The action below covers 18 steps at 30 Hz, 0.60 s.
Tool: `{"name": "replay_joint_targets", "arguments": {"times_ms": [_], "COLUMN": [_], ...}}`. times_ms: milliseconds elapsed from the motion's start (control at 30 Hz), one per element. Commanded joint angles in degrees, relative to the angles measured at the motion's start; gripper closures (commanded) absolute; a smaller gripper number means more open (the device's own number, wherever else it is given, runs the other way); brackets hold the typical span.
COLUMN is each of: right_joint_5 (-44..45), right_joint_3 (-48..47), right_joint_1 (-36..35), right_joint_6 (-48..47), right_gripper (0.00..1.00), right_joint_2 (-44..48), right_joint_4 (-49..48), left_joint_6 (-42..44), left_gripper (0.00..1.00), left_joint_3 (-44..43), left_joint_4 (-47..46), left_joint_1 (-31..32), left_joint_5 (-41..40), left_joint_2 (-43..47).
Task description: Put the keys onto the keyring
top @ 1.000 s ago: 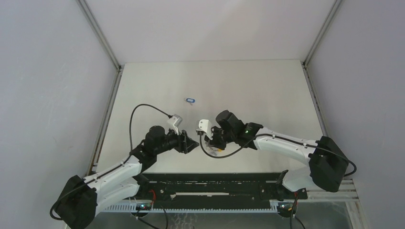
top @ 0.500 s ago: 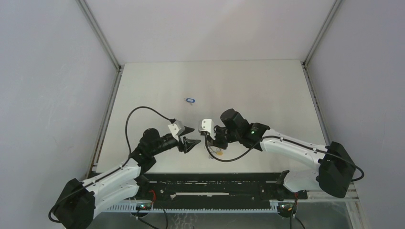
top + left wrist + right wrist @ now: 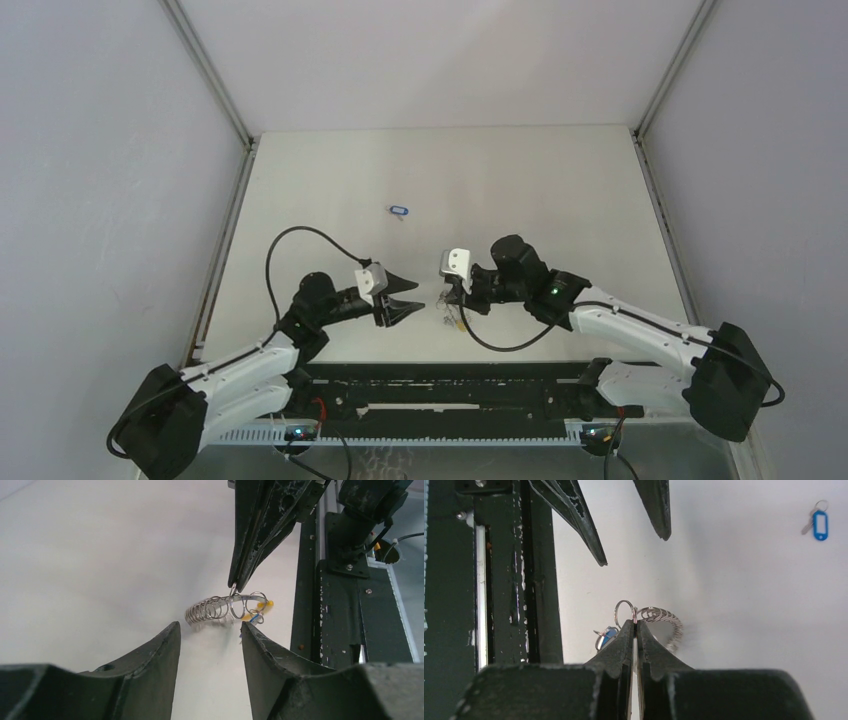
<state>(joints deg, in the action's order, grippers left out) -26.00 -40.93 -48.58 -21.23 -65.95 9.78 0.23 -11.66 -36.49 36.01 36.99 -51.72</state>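
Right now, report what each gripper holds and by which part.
The right gripper is shut on the keyring, pinching the top of one of its wire loops. The left gripper is open and holds nothing.

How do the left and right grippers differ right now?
Left gripper stands open and empty; right gripper is shut, pinching a small ring at the keyring. Left gripper hangs short of the keyring; right gripper is right on it. Both aim at the keyring, tips facing each other.
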Motion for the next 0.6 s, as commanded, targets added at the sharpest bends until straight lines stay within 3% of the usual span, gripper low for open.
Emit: {"name": "replay_joint_targets", "arguments": {"times_ms": [0, 267, 567], "right_joint_5": [-4.9, -4.7, -3.9], "right_joint_3": [0.9, 1.6, 1.6], "right_joint_1": [1.7, 2.4, 2.5], "right_joint_6": [2.7, 3.9, 4.2], "right_gripper": [1.00, 1.00, 1.00], "right_joint_2": [3.7, 3.7, 3.6], "right_joint_4": [-8.4, -9.8, -9.9], "left_joint_6": [-3.3, -9.8, -11.6], "left_gripper": [0.48, 0.52, 0.52], "left_joint_3": [0.2, -2.4, -1.3], "left_joint_4": [-8.8, -15.8, -19.1], "left_joint_1": [0.6, 3.5, 3.6], "left_joint_5": [2.0, 4.3, 4.6], "left_joint_2": [-2.4, -10.4, -10.3]}}
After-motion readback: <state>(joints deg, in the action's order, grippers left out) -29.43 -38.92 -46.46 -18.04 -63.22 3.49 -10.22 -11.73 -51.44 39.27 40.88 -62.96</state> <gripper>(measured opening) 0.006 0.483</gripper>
